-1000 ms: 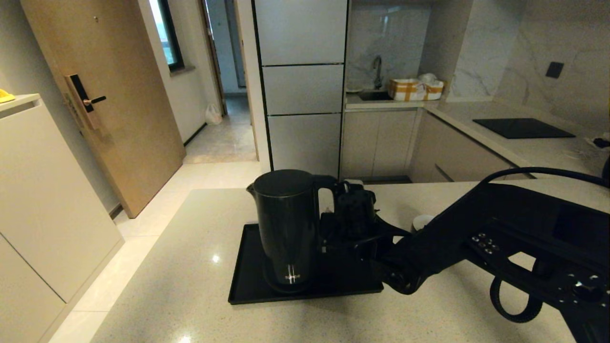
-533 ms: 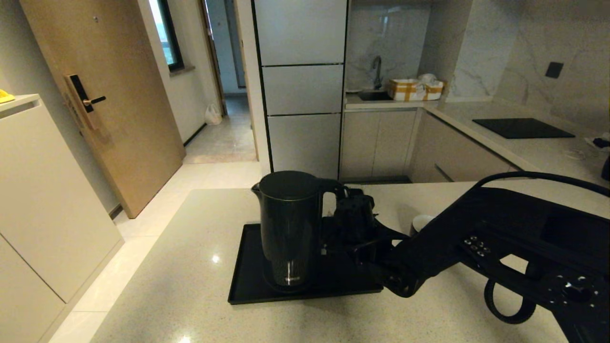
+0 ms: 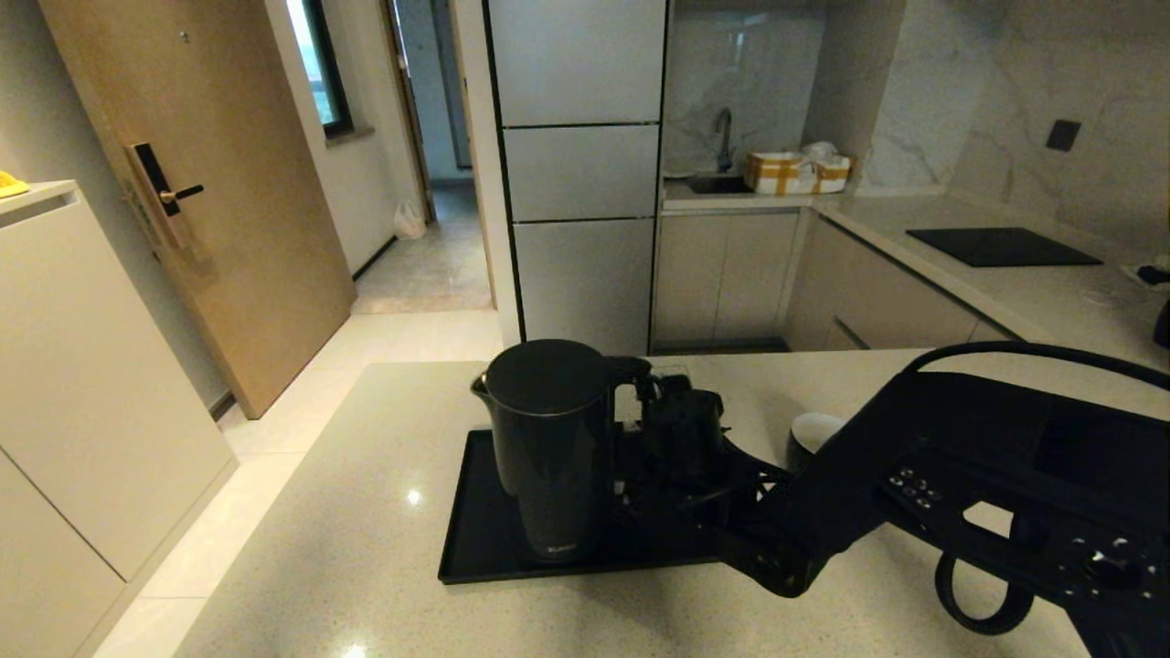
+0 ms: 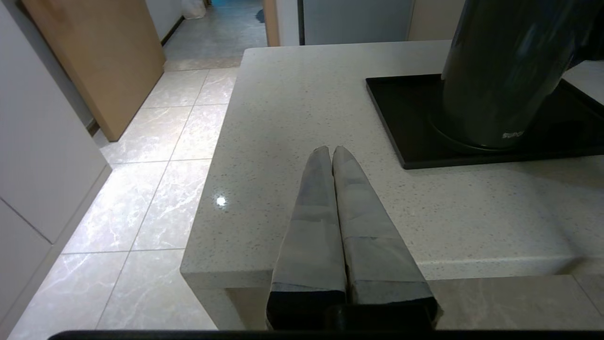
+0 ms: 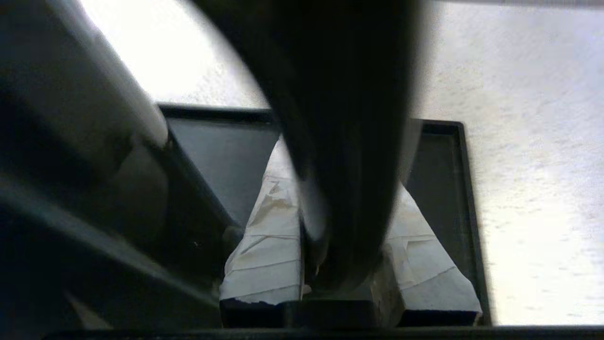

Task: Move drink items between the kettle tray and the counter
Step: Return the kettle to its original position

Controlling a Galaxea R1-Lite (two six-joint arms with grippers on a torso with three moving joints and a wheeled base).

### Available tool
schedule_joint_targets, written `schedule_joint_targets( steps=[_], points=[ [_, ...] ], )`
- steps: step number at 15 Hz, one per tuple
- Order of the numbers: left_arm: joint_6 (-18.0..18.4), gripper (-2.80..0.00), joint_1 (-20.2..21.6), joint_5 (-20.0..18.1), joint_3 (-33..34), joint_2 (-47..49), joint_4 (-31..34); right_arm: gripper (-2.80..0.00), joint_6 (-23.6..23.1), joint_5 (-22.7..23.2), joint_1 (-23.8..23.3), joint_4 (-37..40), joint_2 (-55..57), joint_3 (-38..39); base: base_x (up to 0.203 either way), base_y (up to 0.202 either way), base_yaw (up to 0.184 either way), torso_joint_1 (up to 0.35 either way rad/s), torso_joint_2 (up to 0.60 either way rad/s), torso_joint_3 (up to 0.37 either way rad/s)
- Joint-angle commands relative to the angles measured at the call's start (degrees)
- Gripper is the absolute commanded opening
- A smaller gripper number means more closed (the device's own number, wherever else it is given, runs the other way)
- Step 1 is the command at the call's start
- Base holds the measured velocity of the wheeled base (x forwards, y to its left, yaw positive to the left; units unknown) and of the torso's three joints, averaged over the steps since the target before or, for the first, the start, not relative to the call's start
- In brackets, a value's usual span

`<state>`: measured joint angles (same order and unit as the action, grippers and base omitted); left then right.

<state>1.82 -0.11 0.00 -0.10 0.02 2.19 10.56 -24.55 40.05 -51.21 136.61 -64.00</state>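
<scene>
The tall black kettle (image 3: 548,439) leans a little over the round base disc (image 4: 441,141) on the black kettle tray (image 3: 475,535). My right gripper (image 3: 643,411) is shut on the kettle's loop handle (image 5: 344,94), a taped finger on each side of it. The small black cup (image 3: 815,429), white inside, stands on the counter (image 3: 366,512) right of the tray, half hidden behind my right arm. My left gripper (image 4: 329,149) hangs shut and empty over the counter's near edge, left of the tray (image 4: 406,118).
The counter ends at its left edge (image 4: 212,156) above the tiled floor. A black cooktop panel (image 3: 1004,245) lies on the far right counter. A tall grey cabinet (image 3: 580,174) and a wooden door (image 3: 201,183) stand beyond.
The kettle, held by its handle, has swung right and back left, and now sits lower and more tilted. My right arm shifted with it. The cup shows more.
</scene>
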Motion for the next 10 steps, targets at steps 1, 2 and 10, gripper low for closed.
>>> schedule_joint_targets(
  steps=[1, 2, 10],
  points=[
    [0.03, -2.8, 0.02, 0.0, 0.01, -0.02, 0.0, -2.8, -2.41, -0.3, 0.36, -1.73, 0.35, 1.44, 0.0, 0.0, 0.0, 0.0, 0.0, 0.0],
    [0.03, -2.8, 0.02, 0.0, 0.01, -0.02, 0.0, -2.8, -2.65, -0.41, 0.38, -1.96, 0.33, 1.51, 0.0, 0.0, 0.0, 0.0, 0.0, 0.0],
    [0.03, -2.8, 0.02, 0.0, 0.01, -0.02, 0.0, -2.8, -2.12, -0.41, 0.47, -2.23, 1.82, 0.63, 0.0, 0.0, 0.0, 0.0, 0.0, 0.0]
  ],
)
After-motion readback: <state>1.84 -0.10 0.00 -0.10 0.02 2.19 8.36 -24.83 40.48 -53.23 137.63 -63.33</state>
